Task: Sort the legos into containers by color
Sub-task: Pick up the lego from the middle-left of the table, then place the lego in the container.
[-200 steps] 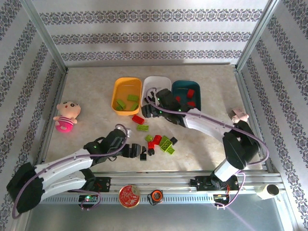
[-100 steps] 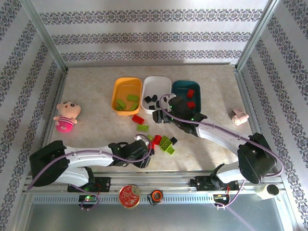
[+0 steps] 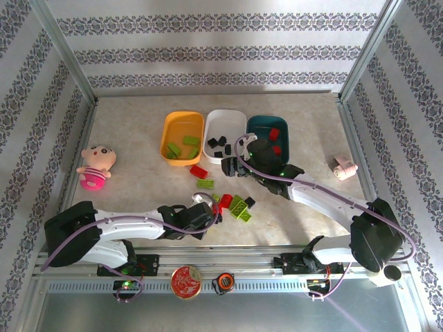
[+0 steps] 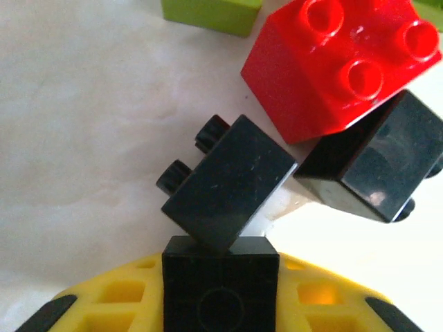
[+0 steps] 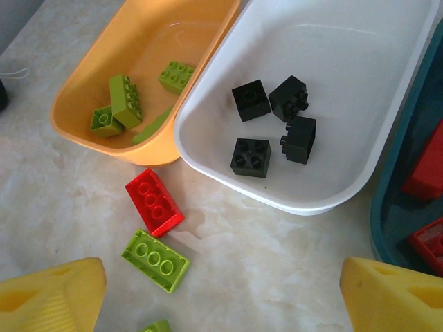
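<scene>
Your right wrist view crops the dark teal plastic bin and its red bricks at 3 o'clock.

**Bystanders around the table**

A pink doll lies well left of the left fingers and farther back. A red tin sits on the rail, nearer than those fingers, with an orange-and-black disc just to its right. A pale pink bundle lies well right of the right fingers, by the table edge. Patterned wallpaper stands beyond.
</scene>
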